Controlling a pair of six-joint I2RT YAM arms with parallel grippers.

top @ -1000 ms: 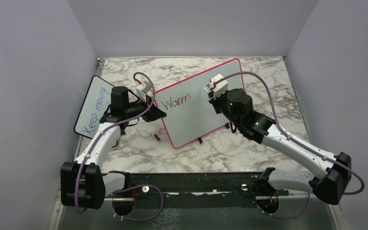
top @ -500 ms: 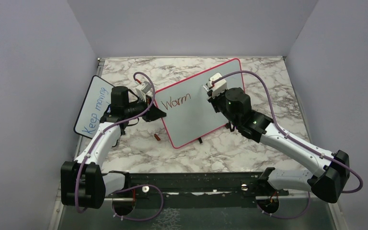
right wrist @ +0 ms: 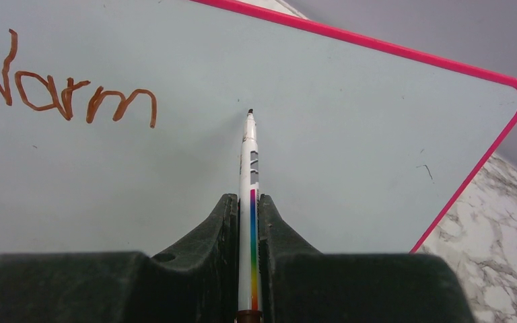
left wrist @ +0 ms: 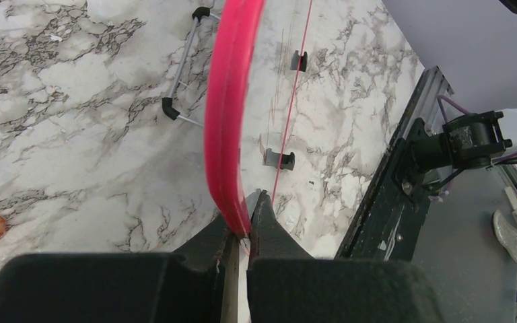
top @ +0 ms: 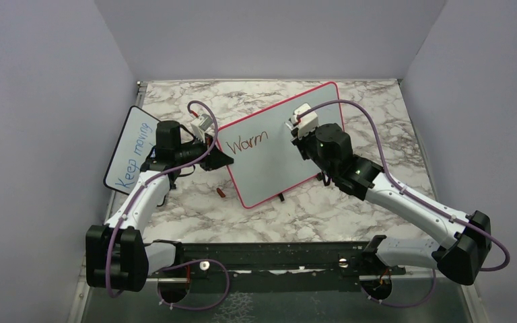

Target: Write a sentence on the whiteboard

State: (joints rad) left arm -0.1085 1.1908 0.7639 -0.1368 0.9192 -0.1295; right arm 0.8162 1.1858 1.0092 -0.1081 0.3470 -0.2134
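Where the sentence (top: 249,142) begins, the whiteboard (top: 272,173) reads "Warm".

Soft, even, fairly bright light, only faint shadows on the table (top: 296,215); top view sharp, wrist views soft up close, the whiteboard (left wrist: 223,128) edge blurring near the lens.

Red-brown handwriting (top: 250,142) on the pink-framed whiteboard (top: 276,173) reads "Warm", and blue handwriting (top: 134,153) on the smaller board (top: 122,157) reads "Keep moving".
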